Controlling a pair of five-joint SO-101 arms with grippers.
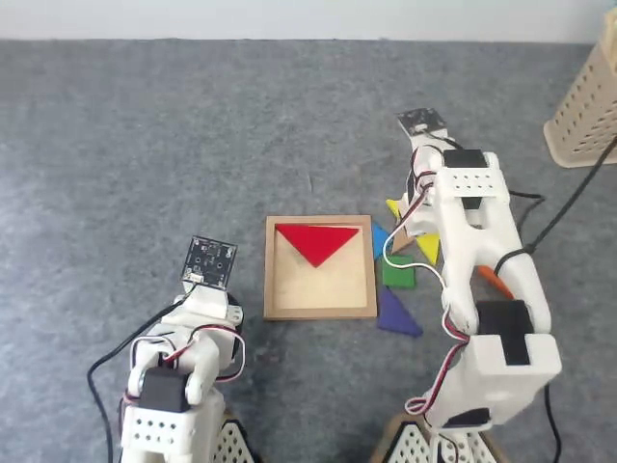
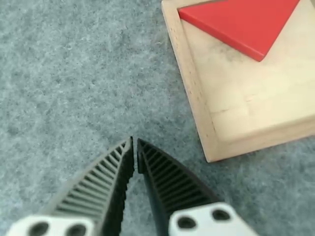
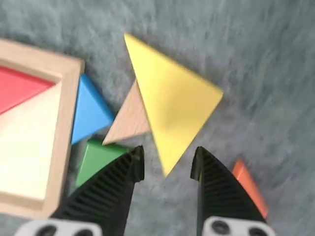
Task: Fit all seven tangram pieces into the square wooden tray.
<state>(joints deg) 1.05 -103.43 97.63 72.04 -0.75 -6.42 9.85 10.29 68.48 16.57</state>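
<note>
The right gripper stood spread about the tip of the flat yellow triangle, apparently without contact, while the left gripper sat pressed together over napped grey carpet, lower left of the high view.

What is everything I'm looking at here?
Square wooden tray: one, pale, mid-table.
Red flat triangle: one, red, inside tray.
Blue flat piece: one, blue, beside tray.
Bare wooden triangle: one, tan, between blue and yellow.
Yellow flat triangle: one, yellow, outside tray.
Green flat piece: one, green, beside tray.
Purple flat triangle: one, purple, off tray's corner.
Orange flat piece: one, orange, near yellow.
Perforated holder: one, beige, far edge.
Carpet mat: one, grey, underneath everything.
Left gripper: one, black-fingered, shut, beside tray's corner.
Right gripper: one, black-fingered, open, over yellow triangle's tip.
</note>
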